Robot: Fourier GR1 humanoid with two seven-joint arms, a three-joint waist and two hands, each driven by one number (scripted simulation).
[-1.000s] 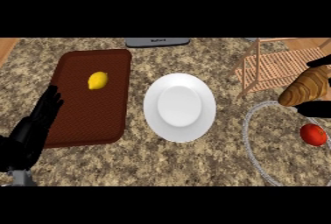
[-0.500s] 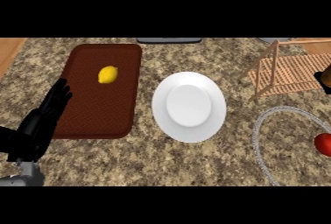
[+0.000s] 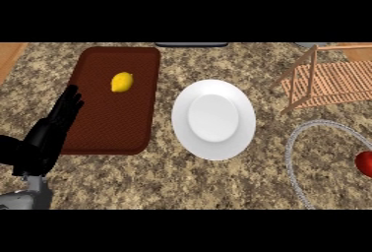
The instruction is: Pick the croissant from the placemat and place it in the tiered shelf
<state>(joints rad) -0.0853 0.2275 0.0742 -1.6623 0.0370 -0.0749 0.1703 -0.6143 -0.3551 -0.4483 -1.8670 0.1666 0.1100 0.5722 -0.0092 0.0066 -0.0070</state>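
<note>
The speckled granite counter (image 3: 218,182) fills the head view, brown and grey from edge to edge. On its left part lies the dark brown placemat (image 3: 109,128), a rounded rectangle running up toward the far edge. A lemon (image 3: 122,81) sits on the upper part of the mat, the only item on it; the croissant shows nowhere in this view, neither on the mat nor anywhere else on the counter.

Just right of the mat, not touching it, stands a white plate (image 3: 213,119), bare, roughly at the middle of the view. Up at the right is the wooden tiered shelf (image 3: 330,81), its slatted level and slanted side posts visible, partly cut by the right edge. Below the shelf, a thin grey wire ring (image 3: 292,147) curves across the counter, and inside it, at the right edge, part of a red fruit (image 3: 364,163) shows. A dark flat object (image 3: 192,45) is just visible at the far edge, too cut off to identify.

The left hand (image 3: 52,132) rests at the left edge beside the mat, its black fingers straight and pointing up, overlapping the mat's left border and holding nothing. The right hand is out of view.
</note>
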